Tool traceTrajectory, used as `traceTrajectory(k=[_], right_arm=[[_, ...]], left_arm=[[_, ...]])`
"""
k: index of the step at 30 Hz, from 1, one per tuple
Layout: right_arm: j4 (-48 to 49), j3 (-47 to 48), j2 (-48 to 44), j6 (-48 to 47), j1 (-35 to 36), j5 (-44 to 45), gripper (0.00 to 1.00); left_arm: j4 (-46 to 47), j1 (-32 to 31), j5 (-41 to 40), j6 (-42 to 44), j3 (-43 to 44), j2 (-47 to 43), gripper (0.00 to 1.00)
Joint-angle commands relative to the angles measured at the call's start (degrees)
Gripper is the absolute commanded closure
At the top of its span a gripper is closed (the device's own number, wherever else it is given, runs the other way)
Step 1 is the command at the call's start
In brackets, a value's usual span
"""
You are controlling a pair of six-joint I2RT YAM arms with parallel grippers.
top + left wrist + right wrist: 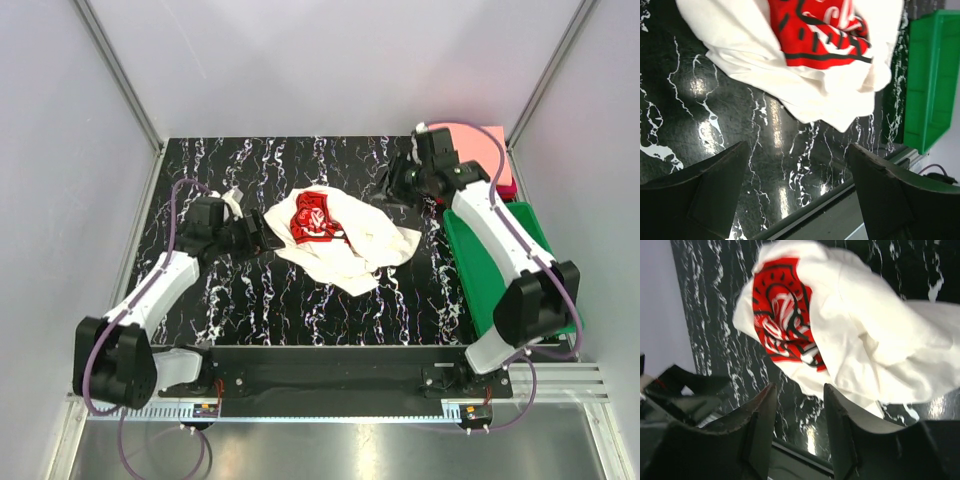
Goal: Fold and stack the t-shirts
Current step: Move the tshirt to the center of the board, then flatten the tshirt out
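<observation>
A cream-white t-shirt [345, 245] with a red chest print [315, 218] lies crumpled in the middle of the black marbled table. My left gripper [262, 233] is open and empty at the shirt's left edge; in the left wrist view [799, 147] the shirt [740, 45] lies just beyond the fingers. My right gripper [397, 186] is open and empty, just off the shirt's back right corner; in the right wrist view [799, 387] the shirt [875, 340] lies ahead of the fingertips. A folded salmon-pink t-shirt [478, 150] rests at the back right on a red one [508, 187].
A green plastic tray [480, 275] stands along the right side under the right arm and shows in the left wrist view [932, 75]. White walls enclose the table on three sides. The left gripper's dark body [685, 390] shows in the right wrist view.
</observation>
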Motion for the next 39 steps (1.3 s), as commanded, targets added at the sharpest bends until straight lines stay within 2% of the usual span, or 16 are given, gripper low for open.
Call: traceTrajectory(k=[1, 4, 7, 9, 12, 18, 21, 22, 23, 25, 26, 27, 33, 39], right_arm=[[0.7, -8.3, -5.1, 0.9, 2.4, 2.5, 0.51], [5.4, -22.7, -10.5, 6.2, 4.0, 4.0, 0.51], [9.5, -32.0, -15.7, 9.1, 4.7, 4.7, 0.53], [11.2, -35.6, -19.0, 10.8, 6.6, 5.8, 0.54], [12.6, -40.2, -21.1, 13.1, 9.9, 8.4, 0.55], [18.0, -44.8, -17.2, 14.9, 12.7, 12.7, 0.55], [19.0, -45.0, -14.7, 13.3, 12.7, 14.2, 0.54], [19.0, -45.0, -14.2, 13.0, 12.7, 14.9, 0.54], [19.1, -45.1, -13.5, 13.0, 12.7, 15.3, 0.54], [19.3, -45.2, -12.9, 12.9, 12.7, 15.5, 0.54], [19.2, -45.1, -12.7, 12.6, 12.7, 15.5, 0.54], [19.3, -45.0, -12.7, 12.6, 12.7, 15.5, 0.53], [17.1, -43.0, -15.5, 12.6, 12.6, 22.6, 0.53], [16.4, -41.6, -17.9, 12.9, 12.6, 25.7, 0.51]], left_arm=[[6.6, 0.3, -3.5, -2.0, 0.1, 4.3, 0.15], [11.1, 0.1, -7.1, -3.3, -1.8, 7.3, 0.15], [14.5, -0.2, -9.2, -2.8, -1.9, 10.6, 0.15], [15.8, -0.3, -11.7, -1.9, -1.2, 12.1, 0.15], [17.3, -0.4, -10.3, -1.3, 1.6, 17.1, 0.16], [20.3, -1.5, -8.8, -0.5, 8.0, 27.4, 0.22], [20.2, -1.5, -7.9, 0.2, 10.8, 31.3, 0.36], [20.0, -1.6, -7.5, 0.4, 11.2, 31.4, 0.54], [19.6, -1.6, -7.6, 0.5, 11.8, 31.3, 0.64], [16.7, -1.7, -8.3, 0.9, 12.5, 29.8, 0.81], [15.3, -2.0, -9.0, 1.3, 13.8, 29.0, 0.97], [11.5, -2.4, -9.6, 2.9, 14.7, 26.9, 1.0], [-4.0, -9.1, -16.5, 8.0, 21.7, 14.4, 1.0], [-10.9, -14.4, -21.3, 7.1, 21.8, -1.4, 1.0]])
